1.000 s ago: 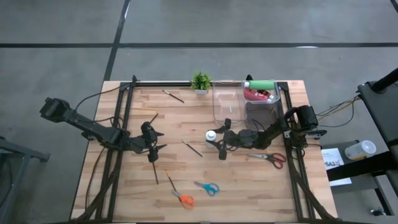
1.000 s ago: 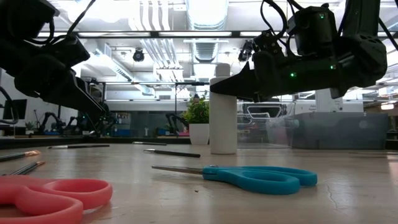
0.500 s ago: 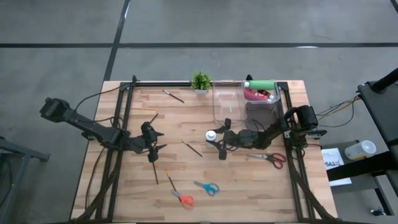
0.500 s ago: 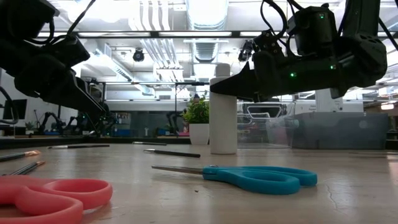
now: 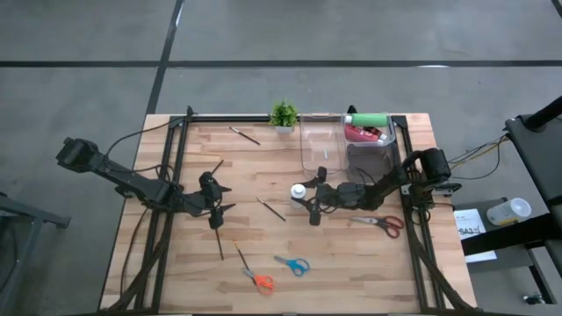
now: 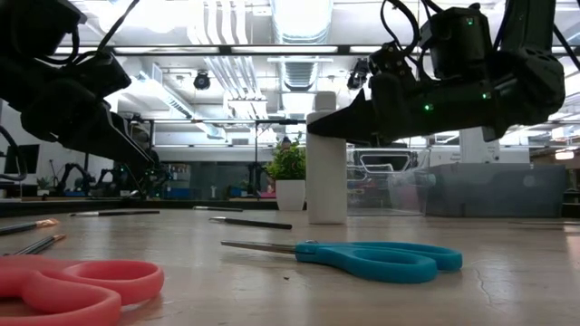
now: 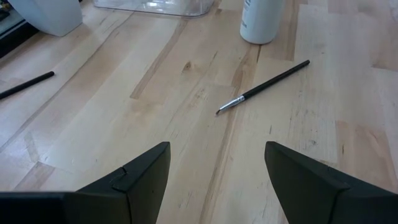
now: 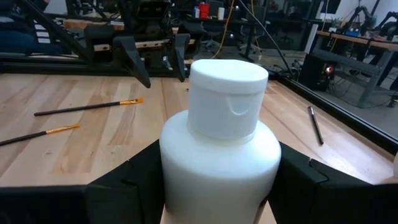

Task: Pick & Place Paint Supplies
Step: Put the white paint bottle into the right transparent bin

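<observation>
A: Where is the white bottle (image 8: 219,149), and how is it oriented?

B: It is shown upright on the worktop (image 5: 369,254), right of centre, with its long axis vertical and its cap uppermost. The clear bin (image 5: 320,146) stands just beyond it on the far side, and the grey bin (image 5: 373,149), in which a green bottle (image 5: 367,119) and a pink-red bottle (image 5: 367,133) already lie, is next to that on the right.

A: Which gripper is nearer, and in what state?

B: The right gripper (image 8: 214,186) is set around the bottle, a finger being seen on each side of the body below the shoulder. The bottle is judged to be grasped. It is not yet lifted clear of the wood.

A: And the other arm?

B: The left gripper (image 7: 214,171) is held low over the left half of the worktop with its fingers spread and nothing between them. A thin dark brush (image 7: 264,86) lies flat ahead of it, its axis running obliquely across the boards.

A: On what relation is the coming move judged to turn?

B: On the bins lying on the far side of the held bottle.
</observation>
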{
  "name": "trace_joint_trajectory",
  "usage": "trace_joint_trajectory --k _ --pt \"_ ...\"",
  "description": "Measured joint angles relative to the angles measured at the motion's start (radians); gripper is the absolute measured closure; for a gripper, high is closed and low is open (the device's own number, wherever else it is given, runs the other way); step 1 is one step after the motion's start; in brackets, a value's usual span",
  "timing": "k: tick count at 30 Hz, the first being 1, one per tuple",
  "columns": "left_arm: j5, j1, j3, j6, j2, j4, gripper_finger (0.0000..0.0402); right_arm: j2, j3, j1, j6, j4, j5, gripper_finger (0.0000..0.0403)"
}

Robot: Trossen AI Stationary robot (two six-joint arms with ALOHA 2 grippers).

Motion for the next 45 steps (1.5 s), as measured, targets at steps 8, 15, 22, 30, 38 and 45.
trace_joint_trajectory --k 8,15,22,30,38,45 --pt "0.0 0.0 0.0 0.0 0.0 0.0 0.0135 -0.014 0.0 0.001 0.0 0.006 0.0 0.0195" --pt "0.0 0.0 0.0 0.0 0.0 0.0 0.0135 -0.104 0.0 0.026 -0.069 -0.006 0.049 0.0195" --pt "0.0 0.0 0.0 0.0 0.0 0.0 0.0135 -0.272 0.001 0.035 -0.096 -0.206 0.134 0.0195" --pt "0.0 0.0 0.0 0.0 0.0 0.0 0.0135 -0.48 0.001 0.035 -0.175 -0.42 0.24 0.0195" --pt "0.0 0.0 0.0 0.0 0.0 0.0 0.0135 -0.694 0.036 0.033 -0.197 -0.787 0.41 0.0195" --pt "0.0 0.0 0.0 0.0 0.0 -0.001 0.0135 -0.816 0.108 0.033 -0.139 -1.119 0.544 0.0195"
